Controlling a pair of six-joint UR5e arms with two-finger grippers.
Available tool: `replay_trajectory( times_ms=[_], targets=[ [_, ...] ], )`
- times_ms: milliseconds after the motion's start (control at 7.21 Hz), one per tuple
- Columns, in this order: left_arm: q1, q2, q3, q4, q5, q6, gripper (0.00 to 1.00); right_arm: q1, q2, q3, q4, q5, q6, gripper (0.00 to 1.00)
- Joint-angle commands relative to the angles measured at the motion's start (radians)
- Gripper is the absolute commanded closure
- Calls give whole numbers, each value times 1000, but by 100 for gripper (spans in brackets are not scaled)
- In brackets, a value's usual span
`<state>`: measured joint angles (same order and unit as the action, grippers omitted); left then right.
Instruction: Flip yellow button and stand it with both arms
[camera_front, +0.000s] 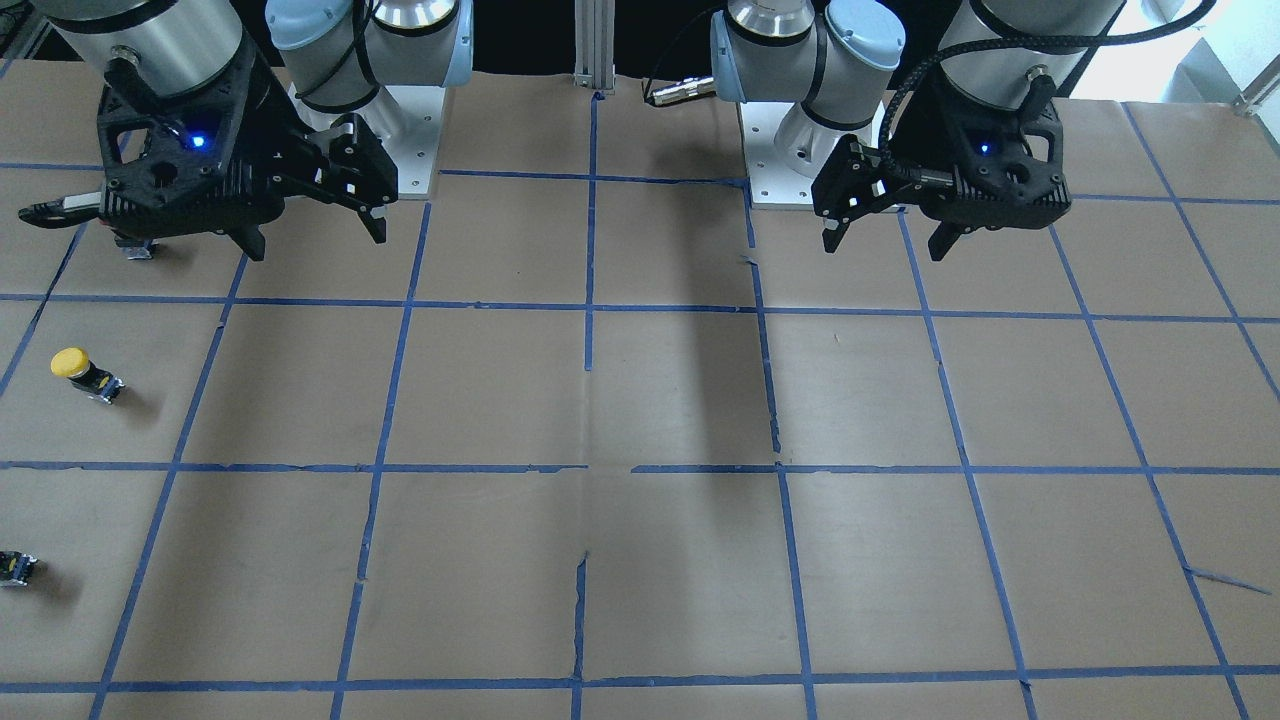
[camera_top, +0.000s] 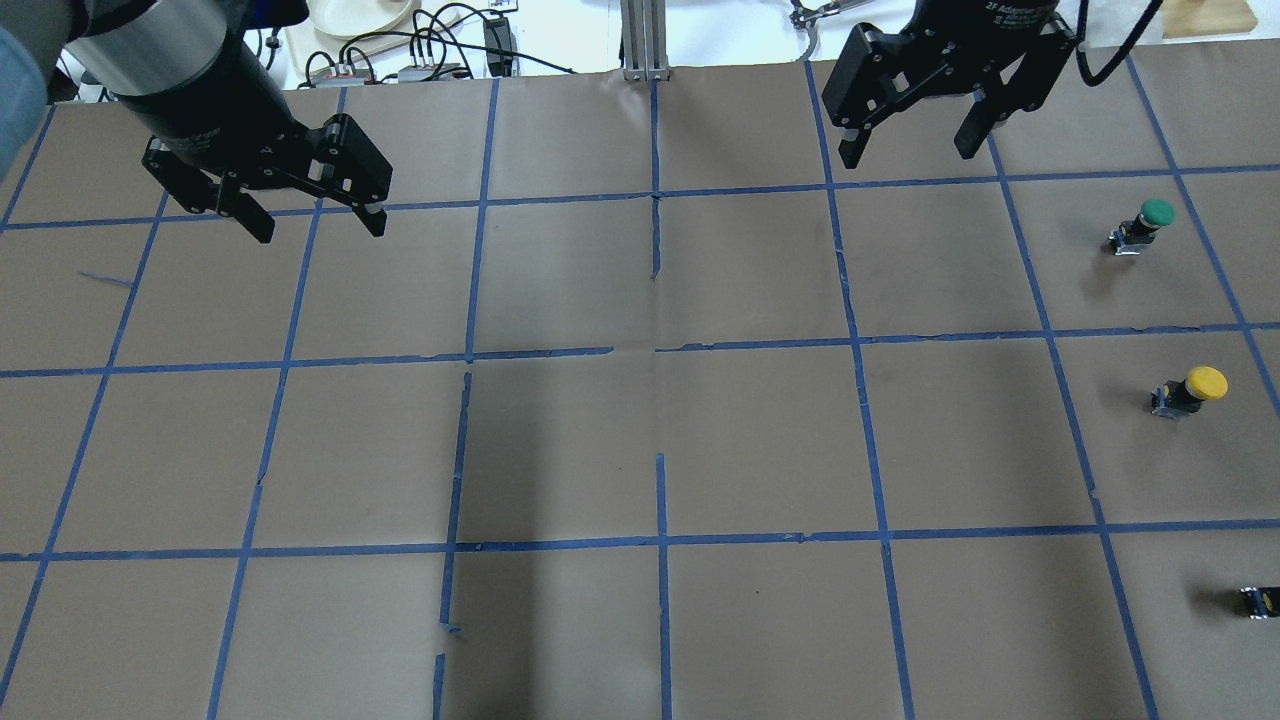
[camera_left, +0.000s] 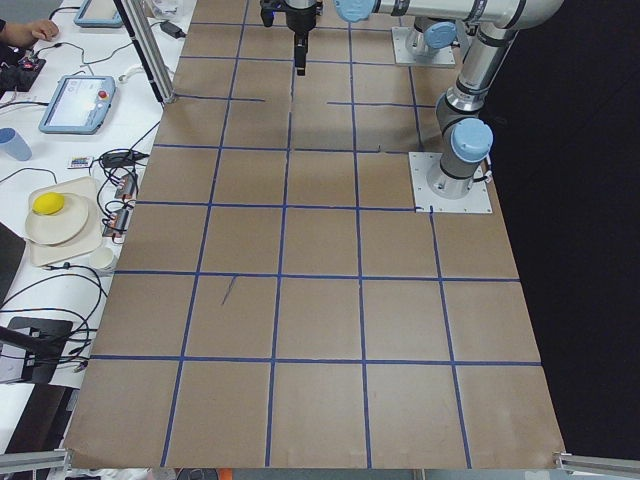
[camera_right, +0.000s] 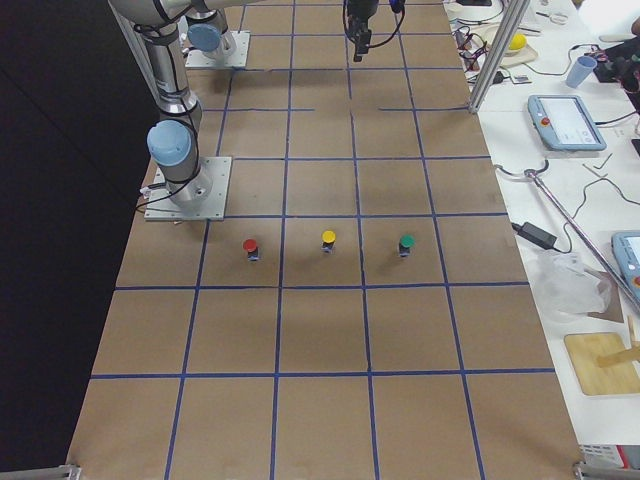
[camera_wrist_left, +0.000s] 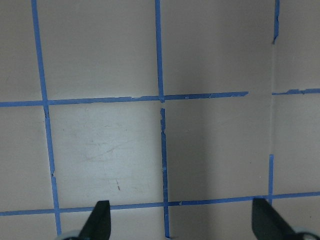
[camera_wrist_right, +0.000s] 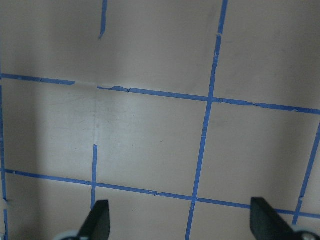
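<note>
The yellow button (camera_top: 1190, 390) stands well in from the table's edge on my right side, yellow cap up, on its black block. It also shows in the front view (camera_front: 85, 372) and the right side view (camera_right: 328, 241). My right gripper (camera_top: 905, 155) is open and empty, raised above the table well apart from the button. It also shows in the front view (camera_front: 318, 243). My left gripper (camera_top: 310, 215) is open and empty over the squares left of the middle, and shows in the front view (camera_front: 885, 245). Both wrist views show only bare paper and blue tape between wide-apart fingertips.
A green-capped button (camera_top: 1145, 225) stands beyond the yellow one and a red-capped button (camera_right: 250, 246) on its robot side, all in one row. A small black part with a yellow spot (camera_top: 1260, 600) is cut off by the frame edge. Operators' clutter lies past the far edge.
</note>
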<state>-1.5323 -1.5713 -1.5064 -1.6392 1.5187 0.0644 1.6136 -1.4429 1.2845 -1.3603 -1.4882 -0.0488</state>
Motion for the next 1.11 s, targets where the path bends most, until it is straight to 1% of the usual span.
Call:
replay_trajectory(
  times_ms=[0, 555, 971],
  targets=[
    [0, 1, 0, -1, 0, 0, 0, 23, -1, 4, -32, -67, 81, 0],
    [0, -1, 0, -1, -2, 0, 0, 23, -4, 27, -118, -73, 90, 0],
    [0, -6, 0, 1, -8, 0, 0, 23, -4, 42, -123, -72, 89, 0]
  ],
)
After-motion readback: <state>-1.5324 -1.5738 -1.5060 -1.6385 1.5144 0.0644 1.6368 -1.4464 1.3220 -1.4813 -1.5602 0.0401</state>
